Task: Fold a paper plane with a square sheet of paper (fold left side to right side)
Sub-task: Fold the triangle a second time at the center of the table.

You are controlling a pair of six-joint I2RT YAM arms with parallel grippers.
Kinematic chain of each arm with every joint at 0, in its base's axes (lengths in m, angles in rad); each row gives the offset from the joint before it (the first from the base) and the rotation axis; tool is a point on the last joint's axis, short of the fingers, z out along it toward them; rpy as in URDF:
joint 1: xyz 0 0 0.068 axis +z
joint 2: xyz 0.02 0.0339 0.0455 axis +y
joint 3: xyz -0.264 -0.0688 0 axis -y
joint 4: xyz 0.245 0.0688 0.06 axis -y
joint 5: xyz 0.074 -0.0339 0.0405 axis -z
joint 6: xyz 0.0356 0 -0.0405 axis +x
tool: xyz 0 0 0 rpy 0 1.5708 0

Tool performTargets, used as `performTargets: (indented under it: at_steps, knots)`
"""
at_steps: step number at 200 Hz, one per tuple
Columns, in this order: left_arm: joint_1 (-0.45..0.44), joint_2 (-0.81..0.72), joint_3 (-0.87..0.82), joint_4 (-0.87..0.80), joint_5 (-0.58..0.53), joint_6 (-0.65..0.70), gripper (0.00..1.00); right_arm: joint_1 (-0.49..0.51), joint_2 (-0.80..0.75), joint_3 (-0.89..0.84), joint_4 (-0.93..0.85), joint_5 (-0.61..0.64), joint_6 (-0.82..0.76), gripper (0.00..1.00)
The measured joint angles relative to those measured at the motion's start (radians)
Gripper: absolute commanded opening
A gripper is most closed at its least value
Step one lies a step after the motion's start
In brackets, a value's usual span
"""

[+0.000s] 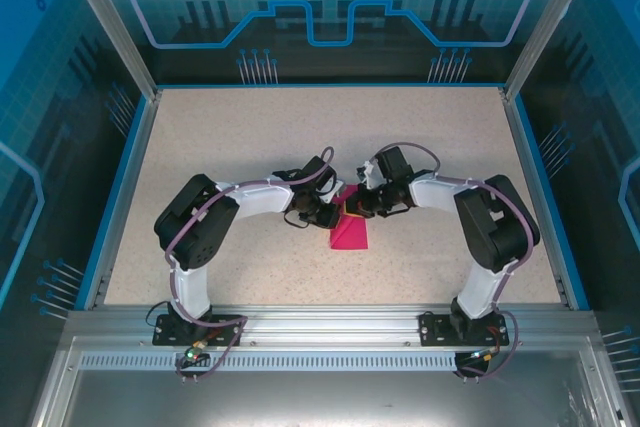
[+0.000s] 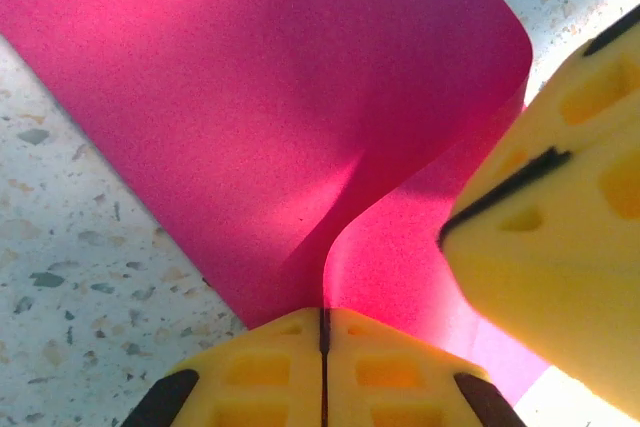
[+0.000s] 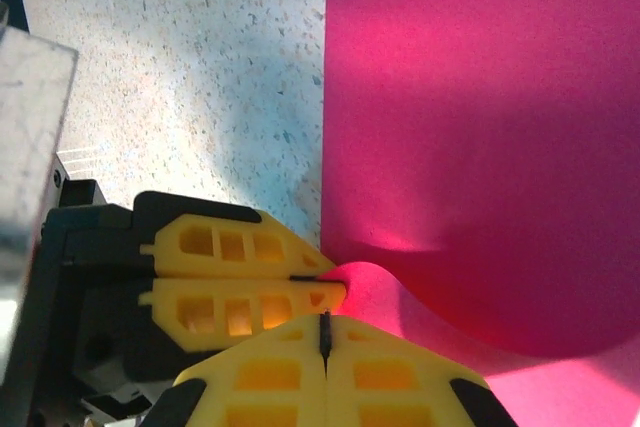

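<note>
2 claws shut, L claw (image 2: 323, 315) nips pink sheet (image 2: 250, 97) (edge curled), R claw (image 3: 326, 321) touching

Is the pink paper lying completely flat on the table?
No, the paper curves up off the table to where the left gripper pinches its edge.

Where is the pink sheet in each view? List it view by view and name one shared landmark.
Top external: the square sheet of paper, centre of the speckled table, where both arms meet.
Left wrist: upper centre, curled, edge pinched in the left hand.
Right wrist: right half, edge pinched in the right hand.
Shared landmark: the speckled table.
</note>
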Motion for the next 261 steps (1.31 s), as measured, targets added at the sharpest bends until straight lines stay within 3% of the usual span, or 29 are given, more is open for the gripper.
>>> performTargets:
  at_steps: [261]
  knots:
    - [-0.001,0.017,0.023,-0.023,0.010,0.000,0.11,0.008,0.038,0.026,-0.159,0.114,-0.099,0.00]
